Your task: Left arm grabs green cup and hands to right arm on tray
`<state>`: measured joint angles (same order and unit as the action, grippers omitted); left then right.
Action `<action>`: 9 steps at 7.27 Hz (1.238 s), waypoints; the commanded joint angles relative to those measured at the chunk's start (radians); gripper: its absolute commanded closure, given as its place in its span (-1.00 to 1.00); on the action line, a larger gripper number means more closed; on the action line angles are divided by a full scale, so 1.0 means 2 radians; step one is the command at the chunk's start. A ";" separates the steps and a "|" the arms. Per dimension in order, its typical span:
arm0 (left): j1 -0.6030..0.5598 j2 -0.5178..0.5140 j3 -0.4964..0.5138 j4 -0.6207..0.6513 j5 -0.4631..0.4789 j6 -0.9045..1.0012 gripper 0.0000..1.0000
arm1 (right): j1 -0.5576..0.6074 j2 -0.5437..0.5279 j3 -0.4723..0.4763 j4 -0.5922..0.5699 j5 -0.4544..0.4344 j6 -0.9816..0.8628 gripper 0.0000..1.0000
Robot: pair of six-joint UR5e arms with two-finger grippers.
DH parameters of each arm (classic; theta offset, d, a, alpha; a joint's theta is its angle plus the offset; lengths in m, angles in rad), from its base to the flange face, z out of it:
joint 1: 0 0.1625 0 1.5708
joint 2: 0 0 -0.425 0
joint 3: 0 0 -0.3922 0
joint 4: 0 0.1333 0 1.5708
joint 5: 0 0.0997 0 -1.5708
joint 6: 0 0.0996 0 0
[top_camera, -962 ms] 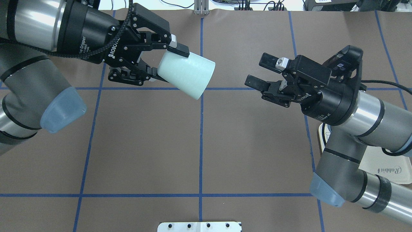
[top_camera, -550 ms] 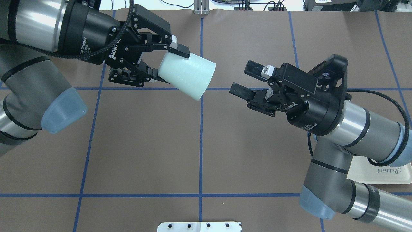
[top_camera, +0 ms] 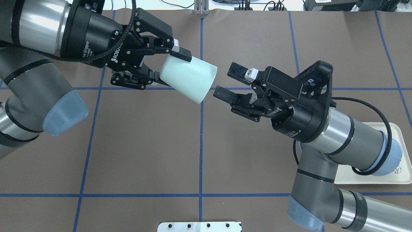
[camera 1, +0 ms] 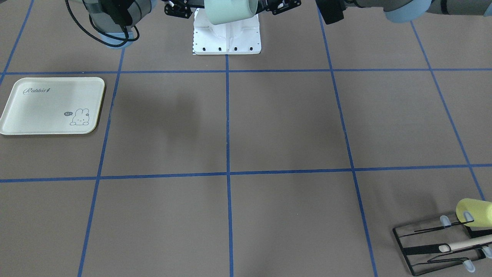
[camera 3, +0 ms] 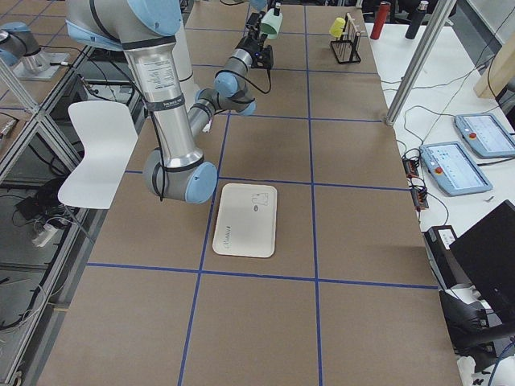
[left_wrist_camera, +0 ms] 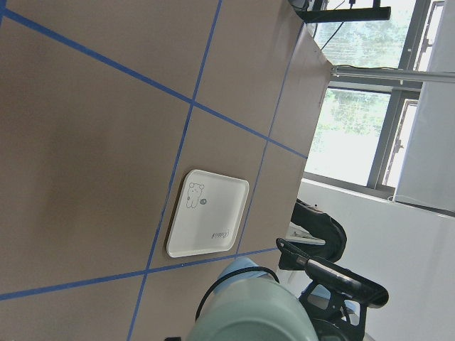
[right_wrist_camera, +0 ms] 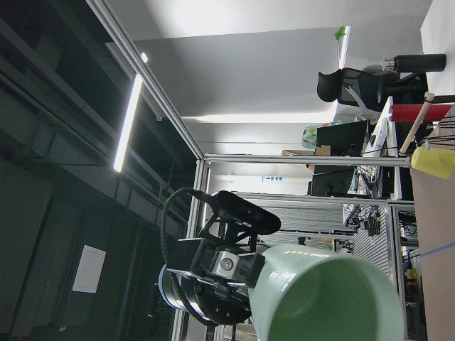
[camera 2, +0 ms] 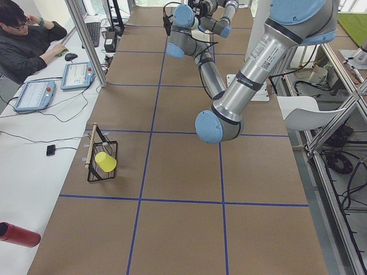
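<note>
Your left black gripper (top_camera: 168, 68) clamps the pale mint-green plastic tumbler (top_camera: 190, 79); ease the spread right gripper (top_camera: 228, 81) squarely around its rim.

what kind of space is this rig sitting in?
Most likely a robotics lab cell: left arm and right arm over a table taped into a blue grid, teach pendants beside a seated operator, and aluminium framing posts.

Light even and diffuse, from above. Soft-edged shadows on the brown surface (camera 1: 284, 127) in the front-facing view. Bright streaks on the metal sleeve of the left arm (top_camera: 35, 22), overhead. Left wrist view: windows (left_wrist_camera: 352, 135) partly washed out. Right wrist view dim, strip light (right_wrist_camera: 128, 121) glaring, green cup (right_wrist_camera: 327, 298) close and soft. Side views wide-angle, uprights leaning.
</note>
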<state>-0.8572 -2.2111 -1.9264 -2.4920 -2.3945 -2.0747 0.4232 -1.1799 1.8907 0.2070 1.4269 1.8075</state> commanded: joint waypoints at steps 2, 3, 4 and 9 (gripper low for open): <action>0.001 0.000 0.000 -0.001 0.000 -0.001 0.45 | -0.001 0.005 0.000 -0.001 -0.001 0.000 -0.82; 0.007 0.000 -0.001 -0.002 0.000 0.000 0.44 | -0.001 0.005 0.000 -0.001 -0.001 0.000 -0.78; 0.011 0.000 0.000 -0.002 0.000 0.000 0.44 | -0.001 0.005 0.000 -0.001 -0.001 0.000 -0.69; 0.014 0.000 -0.015 -0.001 0.000 -0.003 0.43 | -0.001 0.004 -0.001 -0.002 -0.002 0.000 -0.12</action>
<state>-0.8313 -2.2120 -1.9498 -2.4955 -2.3945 -2.0782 0.4214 -1.1718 1.8897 0.2031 1.4236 1.8071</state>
